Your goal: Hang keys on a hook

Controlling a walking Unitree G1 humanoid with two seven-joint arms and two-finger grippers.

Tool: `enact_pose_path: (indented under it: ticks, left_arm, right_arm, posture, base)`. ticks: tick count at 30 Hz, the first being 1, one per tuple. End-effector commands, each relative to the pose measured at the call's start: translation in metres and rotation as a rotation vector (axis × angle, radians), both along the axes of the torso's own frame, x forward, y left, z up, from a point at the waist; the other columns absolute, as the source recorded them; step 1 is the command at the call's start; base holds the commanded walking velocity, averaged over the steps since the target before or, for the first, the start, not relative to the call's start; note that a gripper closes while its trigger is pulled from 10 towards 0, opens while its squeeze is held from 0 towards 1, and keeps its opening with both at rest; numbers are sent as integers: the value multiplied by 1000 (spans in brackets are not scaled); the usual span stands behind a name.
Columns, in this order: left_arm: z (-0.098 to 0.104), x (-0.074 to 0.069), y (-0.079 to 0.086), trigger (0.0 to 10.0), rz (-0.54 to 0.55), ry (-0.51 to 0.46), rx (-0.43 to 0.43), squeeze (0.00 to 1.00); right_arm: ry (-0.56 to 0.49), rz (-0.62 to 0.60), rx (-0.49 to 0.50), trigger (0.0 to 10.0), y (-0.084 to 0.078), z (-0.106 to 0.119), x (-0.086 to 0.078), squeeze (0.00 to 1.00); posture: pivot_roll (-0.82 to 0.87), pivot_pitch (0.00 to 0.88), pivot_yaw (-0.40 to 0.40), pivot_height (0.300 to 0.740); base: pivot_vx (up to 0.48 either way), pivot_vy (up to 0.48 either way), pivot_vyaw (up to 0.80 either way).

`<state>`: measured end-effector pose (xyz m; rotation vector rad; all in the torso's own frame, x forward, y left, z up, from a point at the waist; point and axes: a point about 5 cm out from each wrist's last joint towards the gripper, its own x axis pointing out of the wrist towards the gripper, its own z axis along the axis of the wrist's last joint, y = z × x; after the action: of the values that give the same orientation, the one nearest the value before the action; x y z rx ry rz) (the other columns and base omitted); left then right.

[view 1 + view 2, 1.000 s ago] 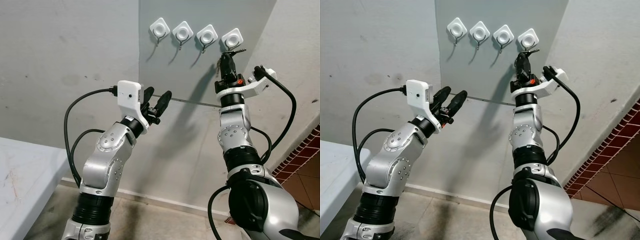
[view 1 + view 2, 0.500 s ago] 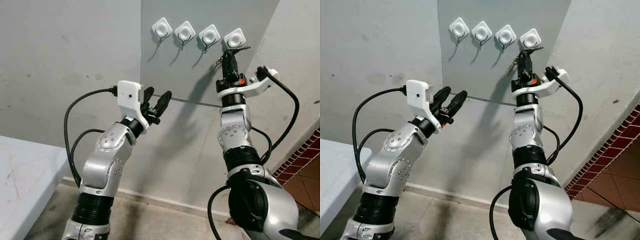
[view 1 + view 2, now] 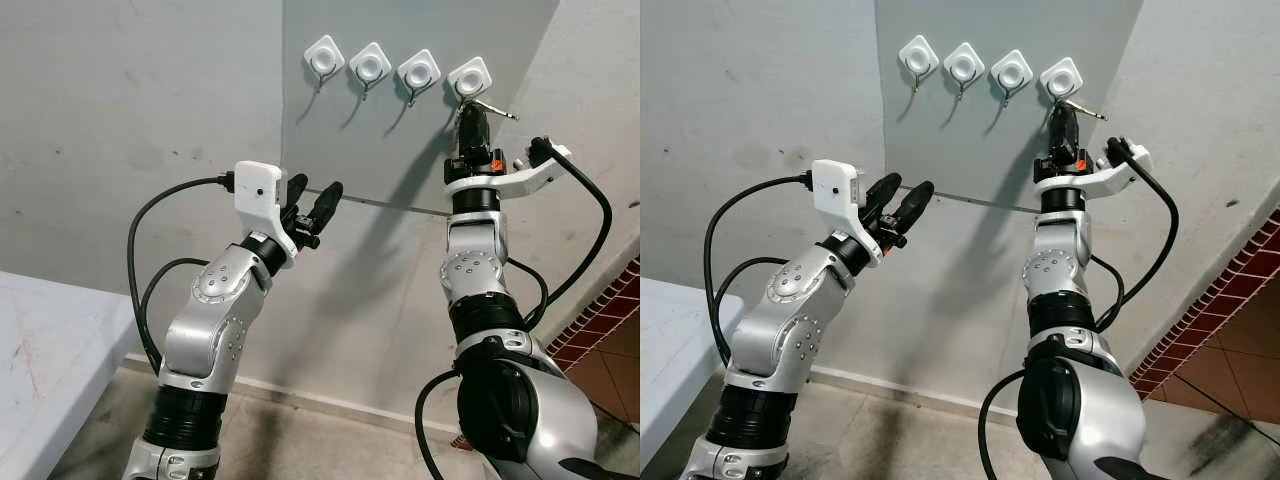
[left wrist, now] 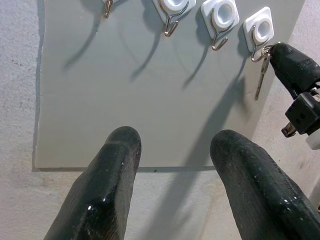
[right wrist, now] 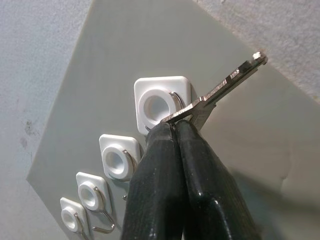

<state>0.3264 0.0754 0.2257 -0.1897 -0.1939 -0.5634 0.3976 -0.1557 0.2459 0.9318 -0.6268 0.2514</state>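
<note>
Four white square hooks [image 3: 397, 68] line a grey wall panel [image 3: 390, 150] in a row, each with a metal wire hook beneath. One of two silver keys on a ring sits pinched at its head between the closed fingers of the right gripper [image 5: 174, 127], raised to the rightmost hook [image 5: 161, 102] — the blade juts to the right and away from the panel, the head just at that hook's wire. Lower and well apart from the row, the left gripper [image 3: 312, 205] points at the wall, its two black fingers [image 4: 107, 175] spread and holding nothing.
</note>
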Motion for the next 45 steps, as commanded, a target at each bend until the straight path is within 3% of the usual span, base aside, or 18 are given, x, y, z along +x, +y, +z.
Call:
enact_pose_path:
  ticks: [1,12,14,24,25,29,34,45]
  left_arm:
    - [2,-2,-3,10000,-14,-5,1,0]
    - [2,-2,-2,10000,-9,-3,-7,0]
    - [2,-3,-2,10000,-8,-3,-8,0]
    - [2,-3,-2,10000,-5,-1,-9,0]
    - [2,-3,-1,10000,-3,-1,-10,0]
    - [2,-3,-1,10000,-1,-1,-11,0]
    - [1,-4,0,10000,5,1,-11,0]
    - [-6,-3,6,10000,42,16,-3,0]
  right_arm:
    - [-29,-34,21,10000,-8,8,-1,0]
    - [81,8,41,10000,-4,-6,4,0]
    - [110,33,90,10000,-2,-12,5,0]
    - [131,51,108,10000,-1,-15,6,0]
    - [126,51,96,10000,-1,-15,5,1000]
    - [111,54,99,10000,-1,-15,4,1000]
    - [95,33,-71,10000,6,-20,0,1000]
    - [118,35,-256,10000,14,-46,-15,1000]
  posture:
    - [18,17,-55,740]
    - [20,22,-57,740]
    - [23,23,-60,740]
    - [23,22,-62,740]
    - [23,22,-62,740]
    - [26,22,-64,740]
    - [27,22,-64,740]
    - [27,20,-66,740]
  base:
    - [0,0,0]
    - [0,0,0]
    - [0,0,0]
    - [0,0,0]
    - [0,0,0]
    - [0,0,0]
    - [0,0,0]
    - [0,0,0]
